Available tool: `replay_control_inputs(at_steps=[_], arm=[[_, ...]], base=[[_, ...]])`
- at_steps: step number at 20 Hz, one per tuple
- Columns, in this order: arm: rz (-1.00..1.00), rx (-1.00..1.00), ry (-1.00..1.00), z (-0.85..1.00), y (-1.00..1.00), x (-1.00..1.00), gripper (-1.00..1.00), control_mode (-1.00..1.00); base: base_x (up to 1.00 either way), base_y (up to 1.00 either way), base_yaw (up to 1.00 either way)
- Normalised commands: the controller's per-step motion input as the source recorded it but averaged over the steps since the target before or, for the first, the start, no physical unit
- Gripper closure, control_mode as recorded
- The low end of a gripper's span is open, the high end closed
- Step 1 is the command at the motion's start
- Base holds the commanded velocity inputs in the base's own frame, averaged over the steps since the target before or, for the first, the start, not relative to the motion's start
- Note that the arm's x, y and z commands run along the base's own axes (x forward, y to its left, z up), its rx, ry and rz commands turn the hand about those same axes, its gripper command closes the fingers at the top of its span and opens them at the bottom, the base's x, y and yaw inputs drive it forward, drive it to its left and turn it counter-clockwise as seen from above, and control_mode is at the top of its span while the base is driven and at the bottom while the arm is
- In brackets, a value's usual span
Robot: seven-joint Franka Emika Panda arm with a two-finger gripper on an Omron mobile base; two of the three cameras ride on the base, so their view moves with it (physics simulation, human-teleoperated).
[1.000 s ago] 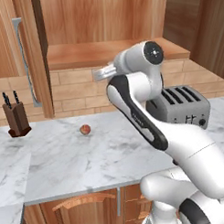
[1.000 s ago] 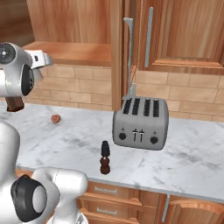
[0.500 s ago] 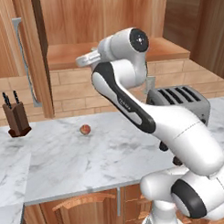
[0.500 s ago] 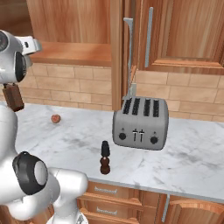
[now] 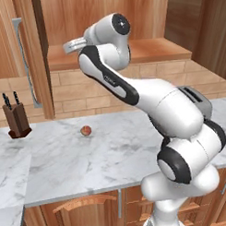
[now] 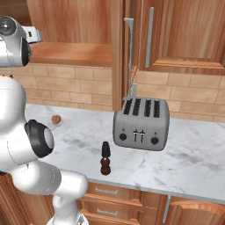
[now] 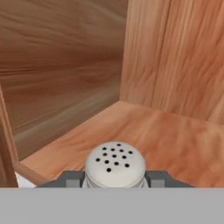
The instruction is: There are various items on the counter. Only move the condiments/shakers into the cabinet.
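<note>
The white arm rises from the base, bends at a dark elbow joint and reaches up and back toward the open cabinet (image 5: 131, 49), its wrist level with the flat wooden shelf. In the hand view the gripper (image 7: 114, 178) is clamped on the light grey shaker (image 7: 114, 165), a grey finger pressing each side of its body. The shaker is a smooth cylinder with a rounded, pale cap dotted with small black holes; the cap points up, so its long axis runs across the gripper. It sits over the shelf, near the inside corner where two grained, light-brown walls meet; whether its base touches the shelf cannot be told. On the white-grey marbled counter (image 6: 184, 162) stands the dark brown pepper mill (image 6: 105, 158), upright, knobbed and turned, near the front edge and just left of the ribbed silver toaster (image 6: 141, 124). A small reddish ball (image 5: 86, 130) lies farther back, and a wooden knife block (image 5: 17, 119) stands by the wall.
</note>
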Motion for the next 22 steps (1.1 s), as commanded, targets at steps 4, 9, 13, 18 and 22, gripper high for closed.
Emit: replay_control_inputs(at_steps=[4, 9, 13, 18, 22], arm=[[0.00, 0.05, 0.00, -0.02, 0.16, 0.77, 1.00, -1.00], [0.00, 0.00, 0.00, -0.07, 0.21, 0.60, 1.00, -1.00], [-0.03, 0.00, 0.00, -0.19, 0.12, 0.52, 1.00, -1.00], [-0.05, 0.00, 0.00, -0.23, 0.04, 0.48, 1.00, -1.00], [-0.10, -0.01, 0.01, -0.24, 0.01, 0.33, -1.00, -1.00]], base=[[0.00, 0.00, 0.00], [0.00, 0.00, 0.00], [0.00, 0.00, 0.00], [0.00, 0.00, 0.00], [0.00, 0.00, 0.00]])
